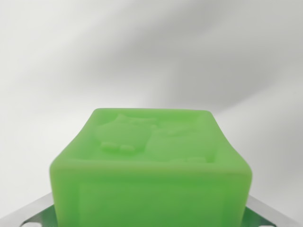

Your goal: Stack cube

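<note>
Green cube [150, 165] right up against the camera, filling the lower middle of the wrist view, seated between the end effector's [150, 215] metal parts, which peek out at the bottom left and bottom right. Closed on the cube by the look of it, though contact surfaces hidden behind the block itself. Raised relief figures on the cube's upper face, edges rounded, near face blurred. Beyond the end effector, only a pale, out-of-focus table [142, 52] with soft grey shadows.
</note>
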